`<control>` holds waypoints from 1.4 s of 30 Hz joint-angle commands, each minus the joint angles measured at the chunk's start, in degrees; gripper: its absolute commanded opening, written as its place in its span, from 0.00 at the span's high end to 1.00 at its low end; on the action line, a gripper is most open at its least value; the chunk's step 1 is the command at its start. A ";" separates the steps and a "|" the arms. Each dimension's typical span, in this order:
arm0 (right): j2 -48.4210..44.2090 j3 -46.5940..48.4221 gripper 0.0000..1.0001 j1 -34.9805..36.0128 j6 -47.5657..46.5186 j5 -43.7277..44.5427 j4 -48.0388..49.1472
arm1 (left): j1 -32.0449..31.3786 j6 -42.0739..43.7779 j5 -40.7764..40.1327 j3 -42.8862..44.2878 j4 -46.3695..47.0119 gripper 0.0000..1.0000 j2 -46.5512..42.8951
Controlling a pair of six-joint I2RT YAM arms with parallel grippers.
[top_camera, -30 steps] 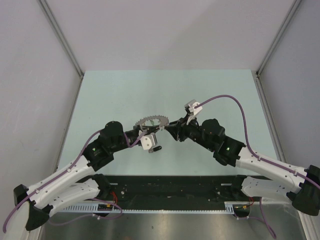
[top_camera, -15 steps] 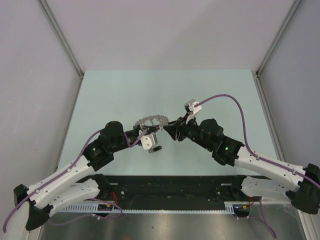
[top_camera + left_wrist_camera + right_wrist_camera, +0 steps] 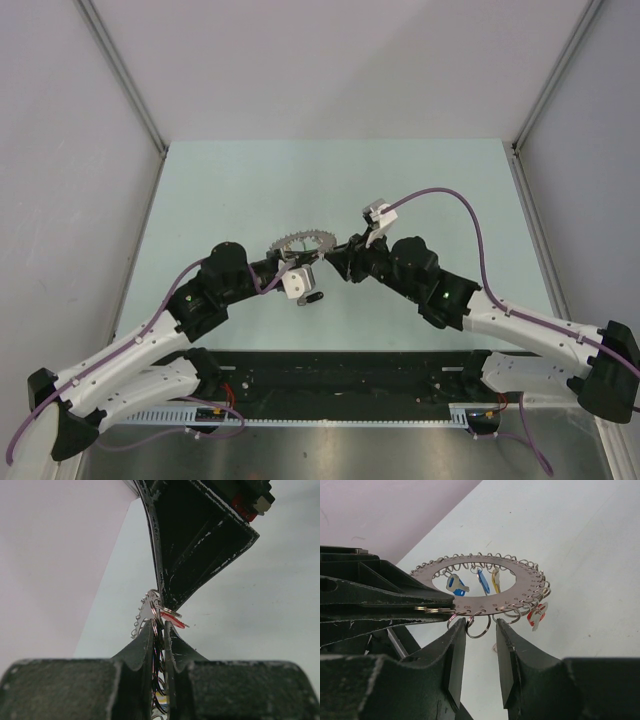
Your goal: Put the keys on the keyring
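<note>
1. Over the middle of the pale green counter (image 3: 220, 190), your two arms meet nose to nose, with the keyring (image 3: 303, 243) between them.
2. Your left claw (image 3: 159, 629) is squeezed almost closed on the keyring's rim. It nips the rim edge-on between both fingertips and holds the ring steeply tilted.
3. Your right claw (image 3: 480, 626) stands about a quarter open at the rim's near edge, just beside the left claw's tips, with bare counter showing through the gap. One small split ring (image 3: 478, 637) hangs from the rim right at the mouth of that gap. I see nothing pinched between the fingers.
4. You are looking at a flat silver band, with many small wire loops fanned round its outer edge.
5. The keys (image 3: 456, 584) hang from it. Two blue-headed keys and a yellow-headed one sit in the middle opening. A red-headed key dangles at the outer edge, to the right in the right wrist view.
</note>
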 commanded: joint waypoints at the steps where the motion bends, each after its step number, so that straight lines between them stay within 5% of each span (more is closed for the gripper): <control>1: -0.24 2.93 0.66 0.45 0.27 2.33 0.37 | -0.22 0.20 -0.54 1.08 5.07 0.99 -0.71; 14: -0.67 3.55 0.99 0.62 -2.54 2.33 -0.60 | -0.22 0.29 -0.36 1.17 4.80 0.99 -0.54; 42: -5.42 0.38 1.00 1.24 -18.27 2.86 14.51 | -0.22 -15.43 -3.27 5.56 3.93 1.00 -0.10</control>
